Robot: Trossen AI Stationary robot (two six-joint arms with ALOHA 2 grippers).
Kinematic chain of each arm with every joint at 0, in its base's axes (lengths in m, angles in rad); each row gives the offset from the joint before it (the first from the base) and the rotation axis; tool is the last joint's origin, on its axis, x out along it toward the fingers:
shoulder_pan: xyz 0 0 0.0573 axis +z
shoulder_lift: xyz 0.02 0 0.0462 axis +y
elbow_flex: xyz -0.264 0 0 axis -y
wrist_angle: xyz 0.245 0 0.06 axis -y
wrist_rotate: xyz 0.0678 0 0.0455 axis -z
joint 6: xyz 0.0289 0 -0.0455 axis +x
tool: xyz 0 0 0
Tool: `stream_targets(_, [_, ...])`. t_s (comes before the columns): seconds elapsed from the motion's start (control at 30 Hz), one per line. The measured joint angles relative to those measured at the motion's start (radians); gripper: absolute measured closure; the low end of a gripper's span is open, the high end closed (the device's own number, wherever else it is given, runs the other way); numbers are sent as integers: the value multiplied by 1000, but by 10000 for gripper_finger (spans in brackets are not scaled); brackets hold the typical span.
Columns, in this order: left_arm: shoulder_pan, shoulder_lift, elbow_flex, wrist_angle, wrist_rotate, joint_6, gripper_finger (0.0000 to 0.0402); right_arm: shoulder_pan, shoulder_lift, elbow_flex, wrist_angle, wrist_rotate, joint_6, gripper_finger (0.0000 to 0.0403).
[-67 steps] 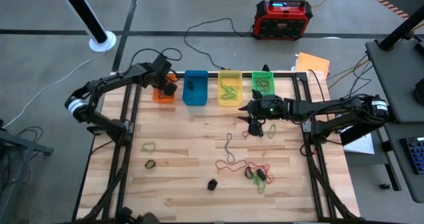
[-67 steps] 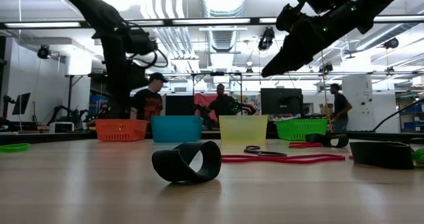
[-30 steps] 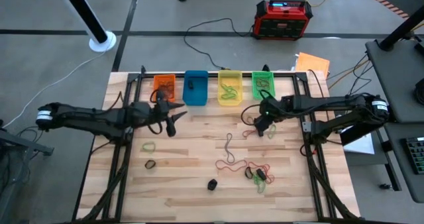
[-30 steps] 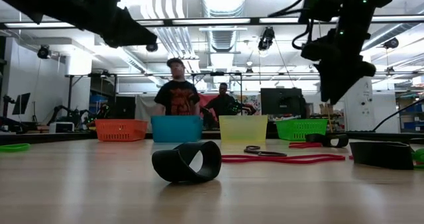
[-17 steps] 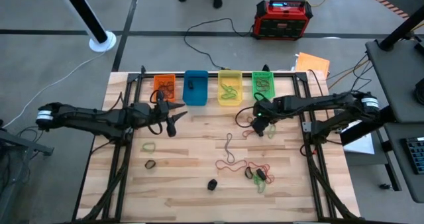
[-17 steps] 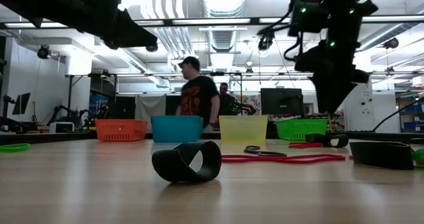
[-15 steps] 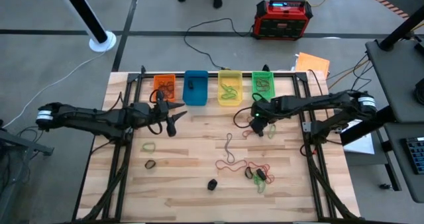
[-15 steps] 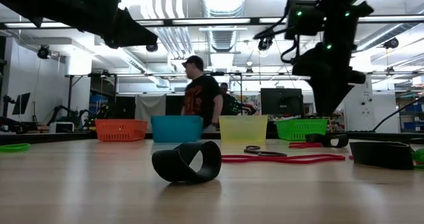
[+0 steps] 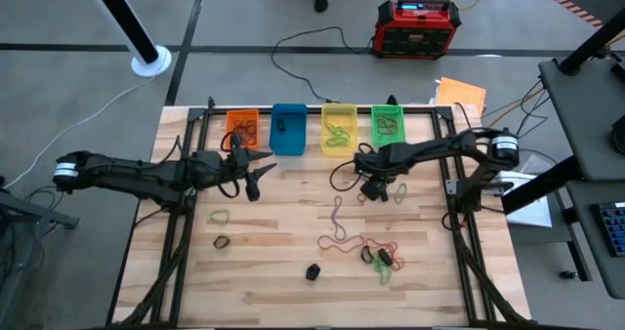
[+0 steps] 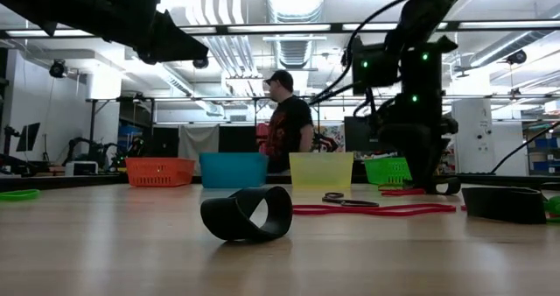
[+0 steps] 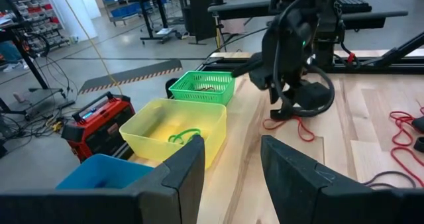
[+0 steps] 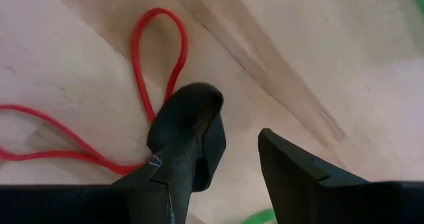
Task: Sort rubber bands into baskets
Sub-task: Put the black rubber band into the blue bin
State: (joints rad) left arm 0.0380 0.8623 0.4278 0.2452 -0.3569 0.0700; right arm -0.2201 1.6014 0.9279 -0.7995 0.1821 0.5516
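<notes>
Four baskets stand in a row at the far edge: orange (image 9: pixel 242 128), blue (image 9: pixel 287 128), yellow (image 9: pixel 339 130) and green (image 9: pixel 387 124). Rubber bands lie loose on the table: a red one (image 12: pixel 159 48), a black one (image 10: pixel 442 186) beside it, a long brown loop (image 9: pixel 338 216) and a tangled clump (image 9: pixel 381 253). My right gripper (image 12: pixel 235 132) points down, open, just above the table at the red band (image 9: pixel 365 195). My left gripper (image 9: pixel 256 177) hangs open and level above the table before the orange and blue baskets, holding nothing. My right gripper comes from above, pointing down. One fingertip (image 12: pixel 199 128) stands at the foot of the red band's loop (image 12: pixel 149 101), where something dark and rounded lies. I cannot tell whether it touches either.
More bands lie at the near left: a green one (image 9: pixel 219 215), a black one (image 9: pixel 222 241), and a thick black one (image 10: pixel 247 214) near the front edge. A red-black box (image 9: pixel 414 27) sits on the floor beyond the table. A person walks behind the baskets in the low view.
My right gripper has sunk from well above the table to just over the red band, shifting a little toward the table's right and tipping from a slant to point almost straight down.
</notes>
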Motion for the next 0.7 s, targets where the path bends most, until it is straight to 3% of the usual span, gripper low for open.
stream_targets(0.27, [0,0,-4,0,0,-4,269,-20,30,0,13,-11,-48,280])
stream_targets(0.57, [0,30,-4,1,0,-5,269,-23,-44,0,12,-31,-89,381])
stream_targets(0.7, [0,47,-4,3,0,-11,269,-23,-88,0,11,-33,-100,392])
